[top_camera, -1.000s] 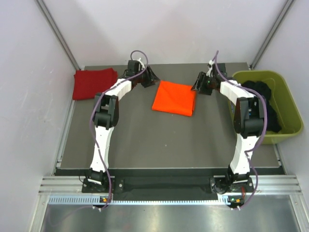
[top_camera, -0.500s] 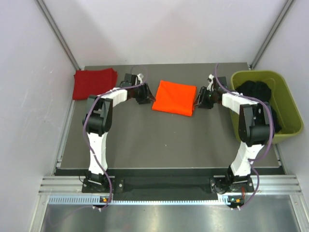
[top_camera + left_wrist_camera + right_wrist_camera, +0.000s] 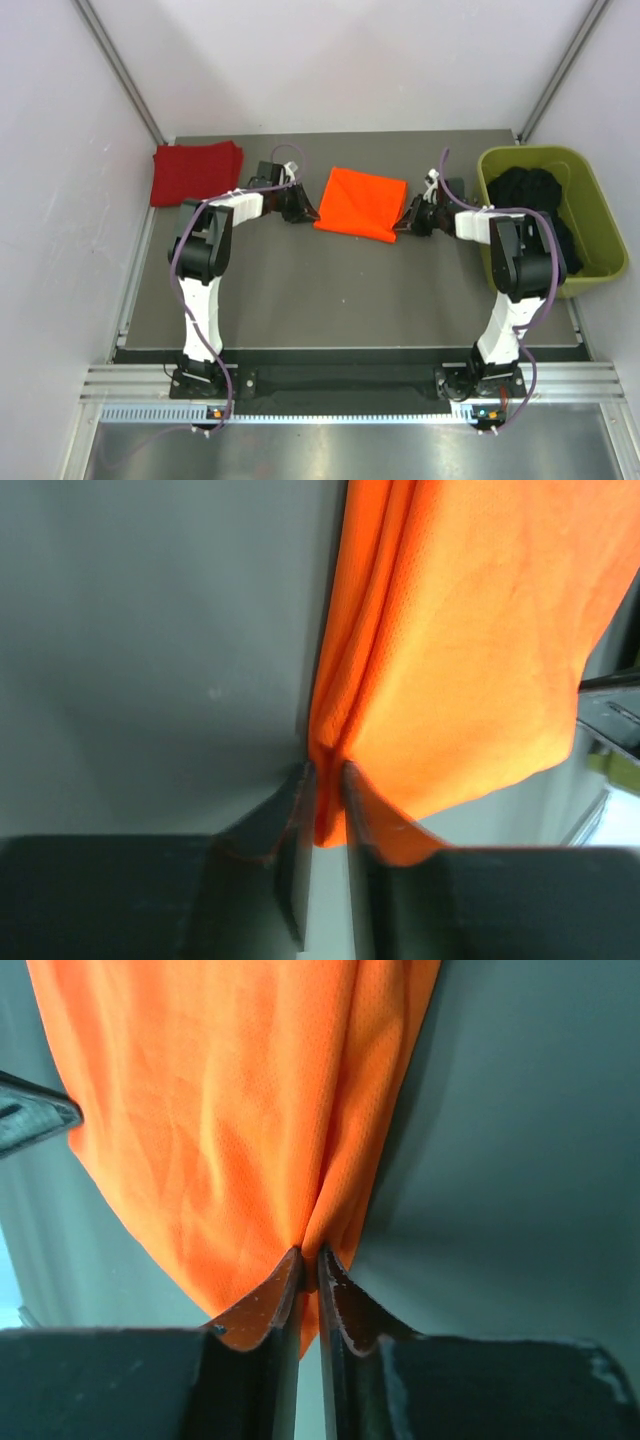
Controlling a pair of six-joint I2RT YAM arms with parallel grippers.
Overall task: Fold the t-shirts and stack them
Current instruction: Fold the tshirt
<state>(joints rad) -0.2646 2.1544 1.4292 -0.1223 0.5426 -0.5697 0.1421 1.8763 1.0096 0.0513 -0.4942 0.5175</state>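
The folded orange t-shirt [image 3: 362, 202] lies on the grey table in the middle at the back. My left gripper [image 3: 306, 212] is shut on its left edge; the left wrist view shows the orange t-shirt [image 3: 460, 650] pinched between my fingers at the gripper [image 3: 328, 780]. My right gripper [image 3: 404, 226] is shut on its right edge; the right wrist view shows the orange t-shirt [image 3: 220, 1110] bunched into the gripper [image 3: 309, 1258]. The dark red t-shirt [image 3: 194, 172] lies folded at the back left, apart from both grippers.
An olive-green tub [image 3: 594, 264] holding dark clothes [image 3: 535, 195] stands at the right edge of the table [image 3: 340, 290]. White walls close in the back and sides.
Both arms have lowered and moved toward the front of the table, onto the orange t-shirt's side edges. The shirt's left and right edges are now pinched. The red t-shirt has not moved.
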